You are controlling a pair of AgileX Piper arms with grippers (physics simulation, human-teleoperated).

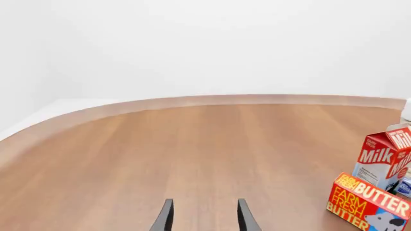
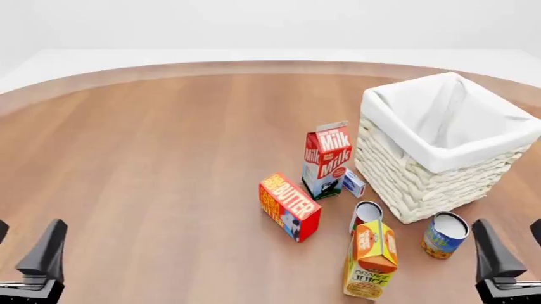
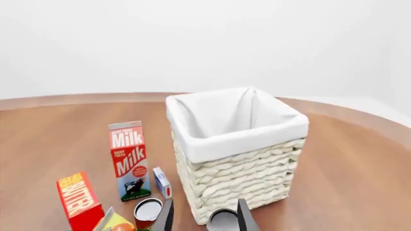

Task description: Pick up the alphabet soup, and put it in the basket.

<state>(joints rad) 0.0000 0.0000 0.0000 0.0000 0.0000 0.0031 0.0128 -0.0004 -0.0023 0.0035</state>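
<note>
Two dark fingers of my left claw (image 1: 203, 216) show in the left wrist view, spread apart with nothing between them, over bare wooden table (image 1: 160, 154). Off at one edge I see the milk carton (image 1: 385, 156) and the butter box (image 1: 367, 202) just in front of it.

From the front view, my left claw (image 2: 25, 253) and right claw (image 2: 507, 250) sit low at the near corners, each only partly in frame. The basket (image 2: 422, 171) stands on the right half of the table. The alphabet soup (image 2: 445, 234) sits upright just beside the basket's near corner, close to my right claw. An orange juice carton (image 2: 370, 259) stands nearer me, with another can (image 2: 366, 215) just behind it, and a small blue-and-white box (image 2: 353, 183) leans by the milk.

Through the right wrist view, the claw's fingers (image 3: 244, 216) are parted and empty; the soup's whitish top (image 3: 222, 221) peeks between them, against the basket's base.
</note>
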